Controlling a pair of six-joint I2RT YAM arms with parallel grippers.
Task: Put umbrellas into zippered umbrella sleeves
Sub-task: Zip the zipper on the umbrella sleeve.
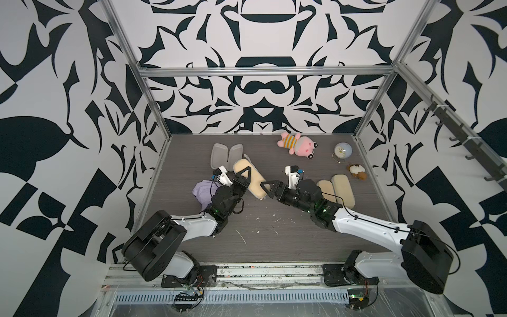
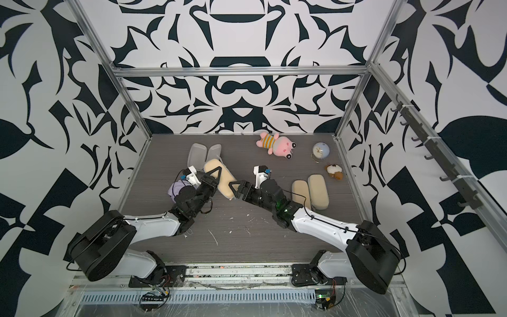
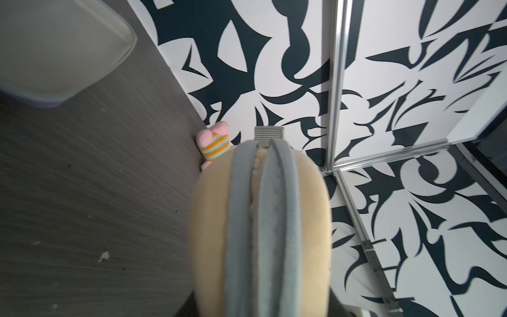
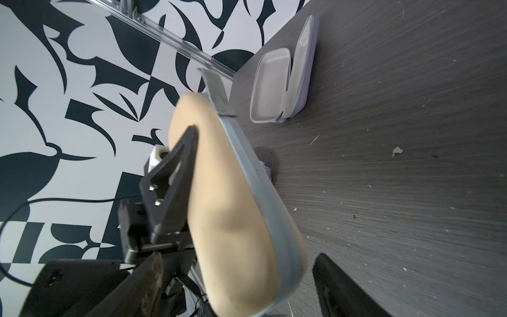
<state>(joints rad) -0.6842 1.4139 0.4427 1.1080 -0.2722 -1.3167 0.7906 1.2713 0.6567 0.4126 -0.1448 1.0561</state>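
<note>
Beige cloth with a grey zip band makes up the beige oblong zippered sleeve, which lies slantwise just toward 10 o'clock from the middle of the dark grey wood-grain worktop, held between the two arms. The left tool is clamped narrow on the sleeve's 11 o'clock half. In the right wrist view one black triangular finger lies flat against the sleeve's beige side, and in the left wrist view the zip edge runs straight away from the camera to a grey loop tab at the far end. Whether the zip is fully drawn I cannot tell.

The right tool stands at the sleeve's 5 o'clock end with its jaws spread wide. In the right wrist view its two fingers flank that rounded end with gaps on both sides, so it grips nothing.

At 11 o'clock an open lavender clamshell case with pale grey lining lies spread flat. At 9 o'clock a bunched lavender umbrella rests partly under the left arm. At 3 o'clock two closed beige sleeves lie side by side, touching. A pink plush toy in a striped shirt lies toward 1 o'clock, and a small round clock at 2 o'clock.
</note>
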